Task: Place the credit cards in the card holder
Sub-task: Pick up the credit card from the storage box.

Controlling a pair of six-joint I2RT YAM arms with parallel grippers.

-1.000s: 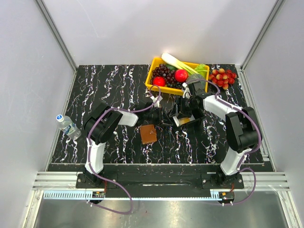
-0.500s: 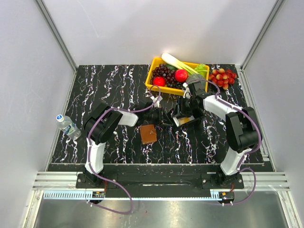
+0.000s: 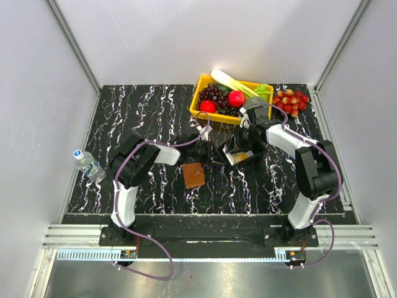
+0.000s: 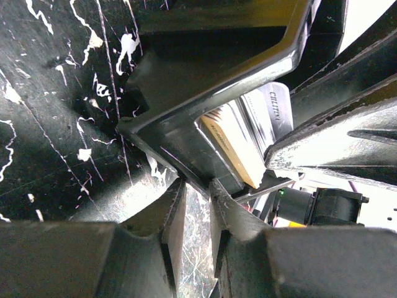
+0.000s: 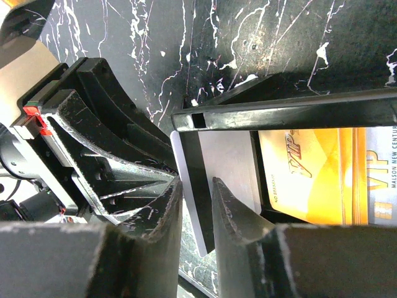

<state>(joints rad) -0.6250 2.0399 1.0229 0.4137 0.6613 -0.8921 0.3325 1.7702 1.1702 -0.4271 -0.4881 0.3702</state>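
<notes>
Brown card holder (image 3: 193,175) lies apart, unfilled; your credit cards (image 5: 310,167) sit in the black box (image 5: 279,107), left gripper (image 4: 193,202) pinching its corner, right gripper (image 5: 195,198) close-set astride its wall, grip unclear.

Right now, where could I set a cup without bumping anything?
Bare marble between the bottle and the yellow basket, far left; the near strip beside the card holder. Crowded mid-table: left gripper and right gripper at the black box.

Robot lab test cell — white panel walls (image 3: 205,37), aluminium frame rails (image 3: 74,48), black marbled table (image 3: 136,112)
</notes>
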